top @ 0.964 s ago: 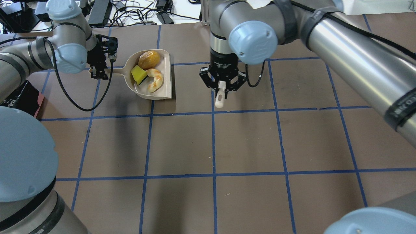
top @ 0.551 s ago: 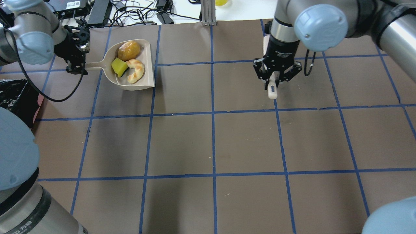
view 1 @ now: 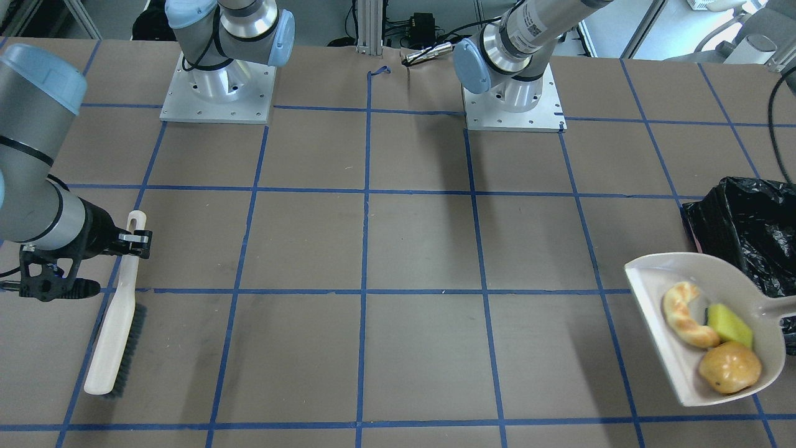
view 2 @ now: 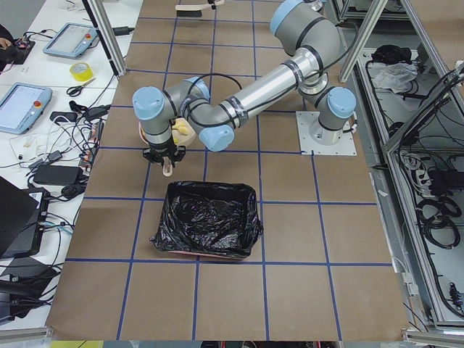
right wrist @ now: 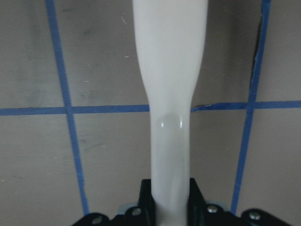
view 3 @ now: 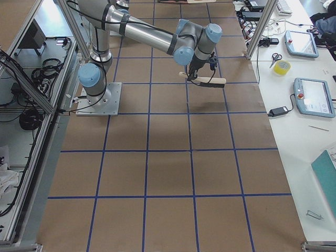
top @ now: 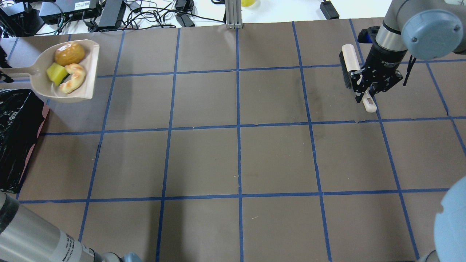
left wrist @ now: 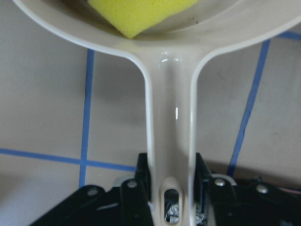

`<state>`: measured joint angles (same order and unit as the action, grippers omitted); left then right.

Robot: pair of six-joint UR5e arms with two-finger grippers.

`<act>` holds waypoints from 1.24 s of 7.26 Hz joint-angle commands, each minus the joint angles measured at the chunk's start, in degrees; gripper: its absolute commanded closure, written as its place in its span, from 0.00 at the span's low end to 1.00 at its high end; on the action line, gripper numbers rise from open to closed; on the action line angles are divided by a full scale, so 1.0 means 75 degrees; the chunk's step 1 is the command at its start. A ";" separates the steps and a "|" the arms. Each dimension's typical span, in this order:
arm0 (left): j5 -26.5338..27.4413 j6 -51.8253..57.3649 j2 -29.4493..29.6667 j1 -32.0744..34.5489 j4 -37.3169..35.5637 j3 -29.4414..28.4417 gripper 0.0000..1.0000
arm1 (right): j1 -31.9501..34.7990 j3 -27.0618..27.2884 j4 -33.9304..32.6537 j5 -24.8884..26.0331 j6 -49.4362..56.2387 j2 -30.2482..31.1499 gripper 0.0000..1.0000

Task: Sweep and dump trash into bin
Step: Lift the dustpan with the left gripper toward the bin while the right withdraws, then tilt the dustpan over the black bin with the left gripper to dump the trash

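Left end effector [left wrist: 171, 179], clamped on the dustpan [top: 91, 78] handle, had carried pastry [top: 71, 77], lump [top: 70, 53] and sponge [top: 55, 72] to just beside the bin [top: 14, 138], so I judged tipping next; right end effector [top: 367, 91] held the brush [top: 351, 60] aside.

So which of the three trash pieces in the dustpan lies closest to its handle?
The yellow sponge, right where the handle joins the dustpan; the croissant and the brown potato-like lump lie farther out toward the lip.

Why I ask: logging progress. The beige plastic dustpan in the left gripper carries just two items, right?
Not two, three: overhead exterior shows a curved golden-brown pastry, a glossy brown potato-like lump and a yellow sponge in the beige plastic dustpan held by the left gripper.
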<state>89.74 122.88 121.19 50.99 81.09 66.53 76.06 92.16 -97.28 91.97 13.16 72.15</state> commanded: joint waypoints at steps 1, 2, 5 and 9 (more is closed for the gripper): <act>0.0045 0.1587 0.0130 -0.1216 0.0262 -0.0583 1.00 | -0.0588 0.0682 -0.0960 0.0160 0.0810 -0.0057 1.00; 0.0069 0.2347 0.0141 -0.1603 0.0459 -0.0957 1.00 | -0.0625 0.0848 -0.1346 0.0195 0.1066 -0.0196 1.00; 0.1026 0.3548 0.0538 -0.2181 0.0299 -0.1931 1.00 | -0.0731 0.0861 -0.1643 0.0218 0.1151 -0.0420 1.00; 0.2854 0.3620 0.0774 -0.1726 -0.1645 -0.1712 1.00 | -0.0860 0.0861 -0.1995 0.0242 0.1163 -0.0701 1.00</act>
<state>107.54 149.89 126.95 36.22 71.96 53.08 69.83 98.61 -111.97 93.76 21.87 67.15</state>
